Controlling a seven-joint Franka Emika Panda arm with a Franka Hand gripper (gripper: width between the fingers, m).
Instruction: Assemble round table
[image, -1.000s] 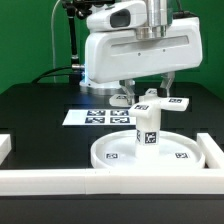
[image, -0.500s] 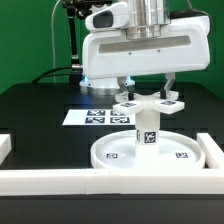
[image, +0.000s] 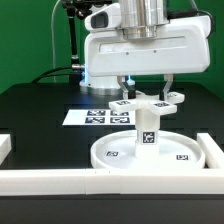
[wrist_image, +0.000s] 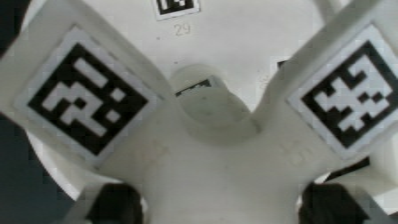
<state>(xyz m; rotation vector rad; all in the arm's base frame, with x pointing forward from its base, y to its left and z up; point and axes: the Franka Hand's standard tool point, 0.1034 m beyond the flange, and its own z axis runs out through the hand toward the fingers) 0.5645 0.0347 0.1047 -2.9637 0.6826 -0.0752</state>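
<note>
Fingers (image: 168, 84) of the gripper (image: 146, 88) are closed around the cross-shaped piece (image: 148, 102) at frame centre, presumably for seating it atop the leg (image: 147, 128), upright on the disc (image: 115, 153).

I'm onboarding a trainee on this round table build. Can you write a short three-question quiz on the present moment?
1. True or false: the leg stands upright on the disc.
2. What does the end effector grip? A) the marker board B) the cross-shaped piece C) a border bar
3. Fill in: the cross-shaped piece sits on top of the ____.

Key: 1 true; 2 B; 3 leg.
</note>
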